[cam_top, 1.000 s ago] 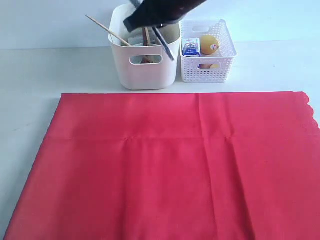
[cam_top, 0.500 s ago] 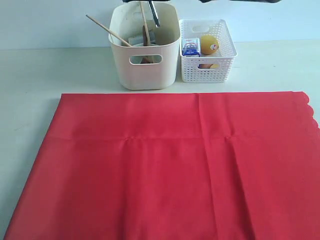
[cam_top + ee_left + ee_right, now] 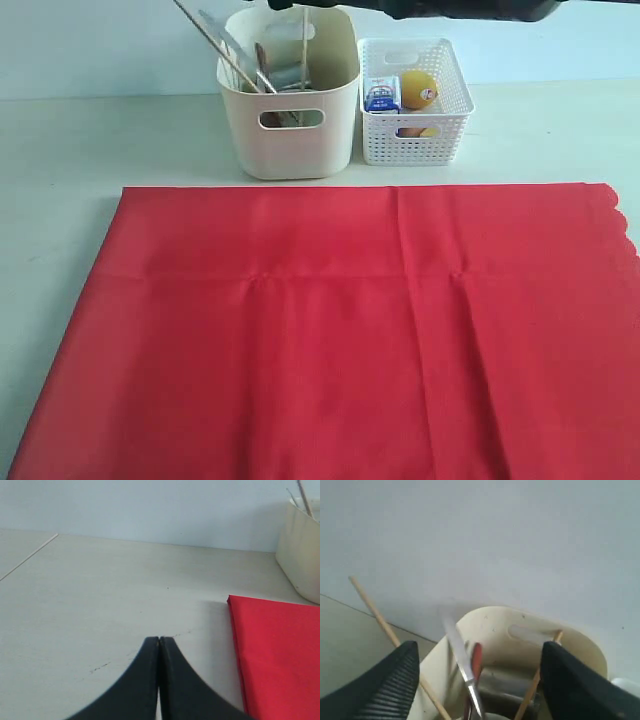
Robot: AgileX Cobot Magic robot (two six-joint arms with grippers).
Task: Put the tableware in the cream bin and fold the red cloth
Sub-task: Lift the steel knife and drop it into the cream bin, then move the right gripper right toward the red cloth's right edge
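The right tool [image 3: 479, 650] hangs just above the cream bin [image 3: 290, 140] with its two dark fingers spread wide and nothing between them. The left tool [image 3: 159, 641] has its fingers pressed together on nothing, well above bare desk [image 3: 60, 140] well to one side of the bin, near a corner of the red cloth [image 3: 330, 330]. Inside the bin stand the steel table knife [image 3: 460, 660], the brown wooden spoon [image 3: 476, 660] against it, and the wooden chopsticks [image 3: 385, 630], one leaning out over the rim and the other upright at the far wall. A grey metal shape deeper in the bin may be the steel cup, while plate and bowl cannot be made out. No tableware lies on the desk around the bin, so the sorting looks done or nearly so. The cloth lies flat and unfolded in front of the bin, creased but open, so the folding is the whole of what remains. Just beside the bin, a white lattice basket [image 3: 415, 110] holds the orange [image 3: 418, 88] and milk carton [image 3: 381, 95].
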